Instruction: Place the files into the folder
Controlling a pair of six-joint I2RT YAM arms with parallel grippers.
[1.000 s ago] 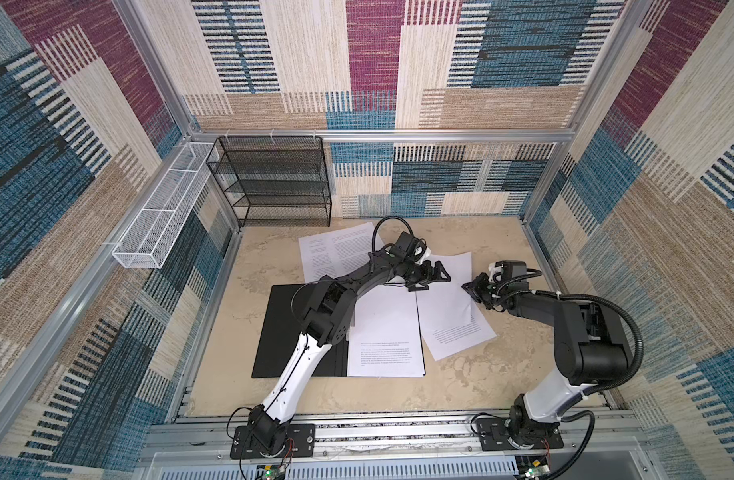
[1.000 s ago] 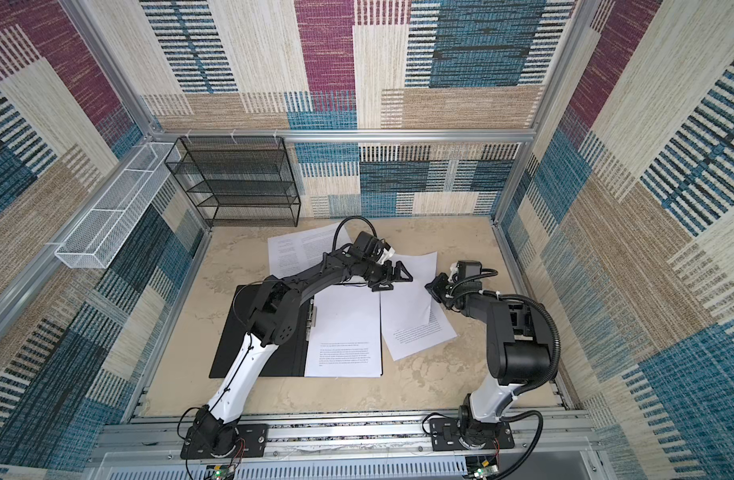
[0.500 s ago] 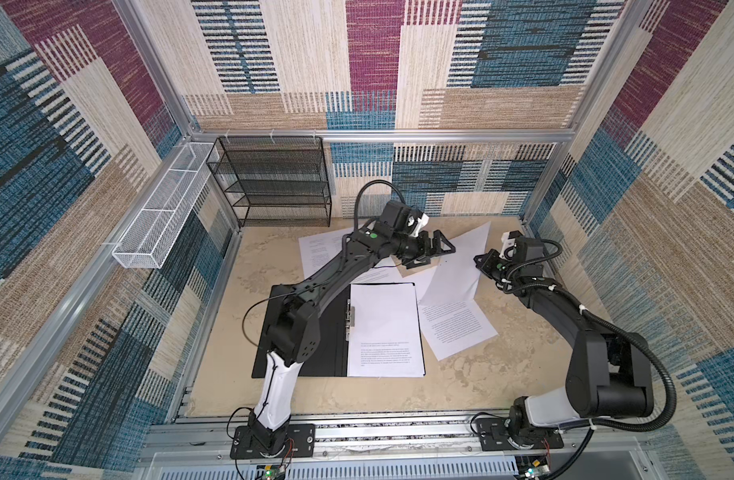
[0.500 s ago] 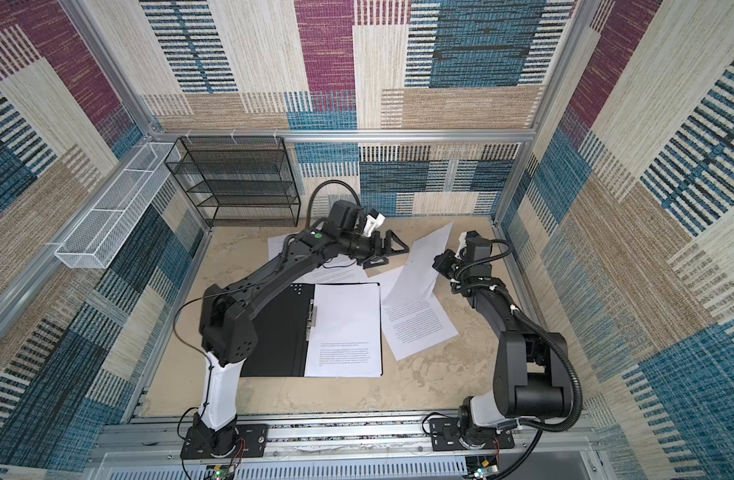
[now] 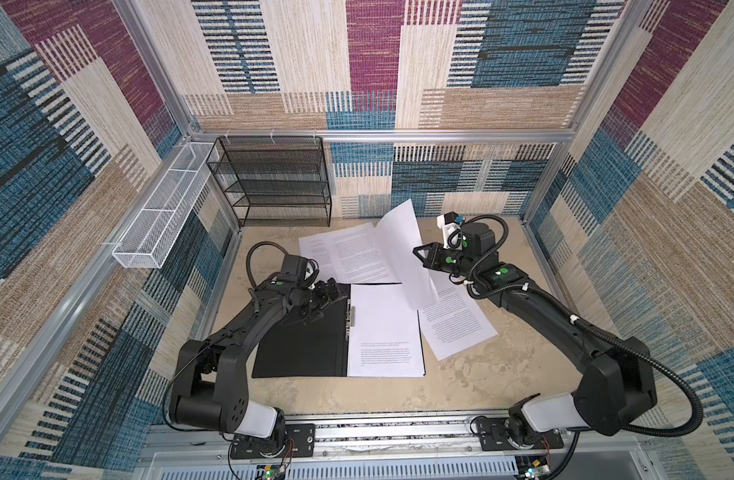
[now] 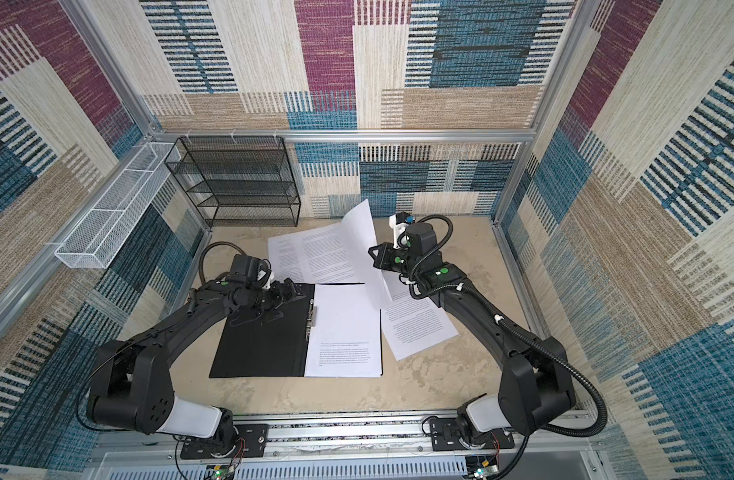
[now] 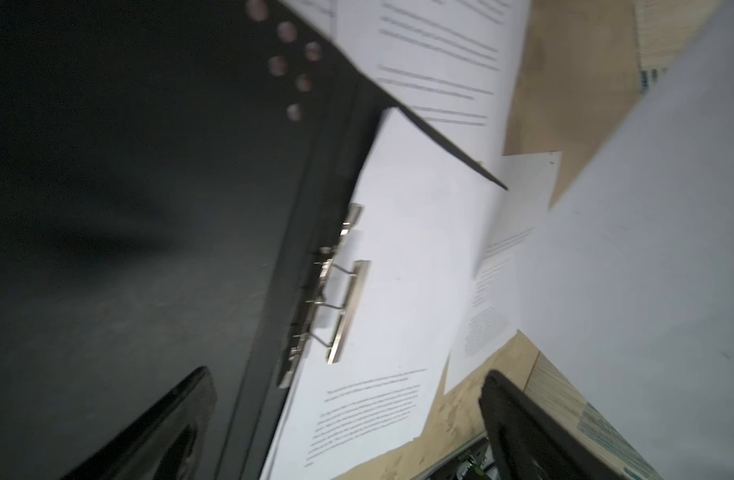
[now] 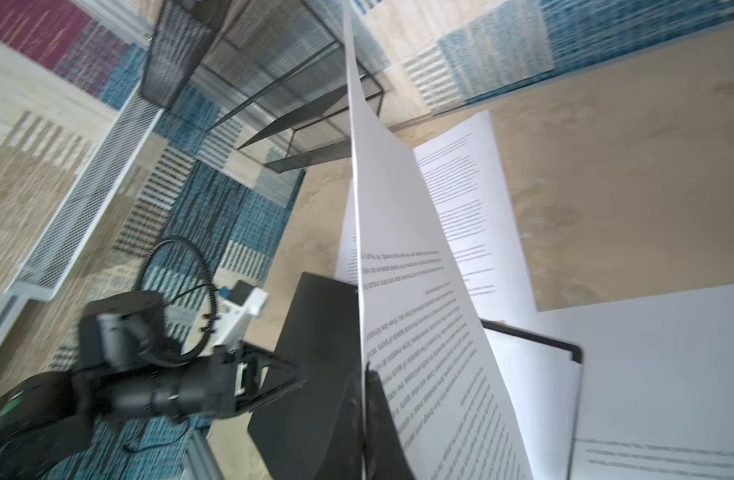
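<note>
In both top views the folder (image 5: 299,349) is seen lying open on the surface (image 5: 461,386), black inside upward. A printed sheet (image 5: 384,332) is already laid on its right half, beside the metal clip (image 5: 348,320); whether more than one sheet lies there cannot be told. A lifted sheet (image 5: 402,249) is held on edge above the folder's far right corner by the right tool (image 5: 419,254), which is clenched on it. Overlapping sheets (image 5: 344,253) are seen flat just behind the folder, and another sheet (image 6: 419,332) lies askew against its right side. The left tool (image 5: 336,293) is held spread and empty over the far edge of the folder's bare left half. In the left wrist view the fingers (image 7: 162,432) are shown wide apart with nothing between them, above the folder's spine and clip; whether the clip presses on the printed sheet cannot be told. In the right wrist view the lifted sheet (image 8: 419,311) is shown pinched in the closed right tool, standing nearly upright over the folder and not yet laid down. The task is judged to be at an early stage: one of the files is in, one is being carried, and at least three are waiting outside the folder.
</note>
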